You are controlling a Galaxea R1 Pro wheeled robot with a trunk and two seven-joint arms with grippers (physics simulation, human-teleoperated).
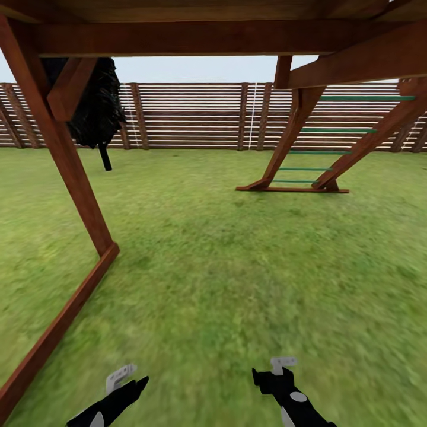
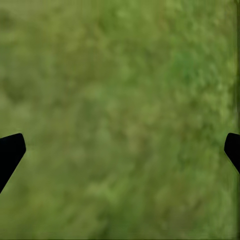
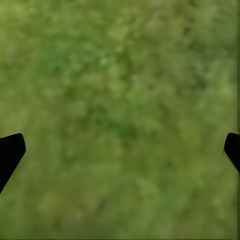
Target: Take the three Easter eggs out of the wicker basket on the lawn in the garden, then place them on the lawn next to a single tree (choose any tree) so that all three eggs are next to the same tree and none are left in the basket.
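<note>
You're in a fenced garden: lawn (image 1: 225, 267) all around, slatted wooden fence (image 1: 190, 115) at twelve o'clock, a wooden play frame (image 1: 59, 154) overhead, its green-runged ladder (image 1: 320, 151) at one o'clock.

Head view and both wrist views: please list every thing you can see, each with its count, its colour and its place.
lawn: one, green, blurry, from the near ground to the fence.
fence: one, brown horizontal slats, across the far side of the lawn.
wooden frame: one, reddish-brown beams, overhead and slanting down at the left to a base beam on the grass.
ladder: one, reddish-brown rails with green rungs, at the right, standing on the grass.
dark tree: one, black thin trunk and dark leaves, far left before the fence.
sky: pale grey strip above the fence.
left gripper: one, black fingers wide apart, over bare grass.
right gripper: one, black fingers wide apart, over bare grass.
</note>
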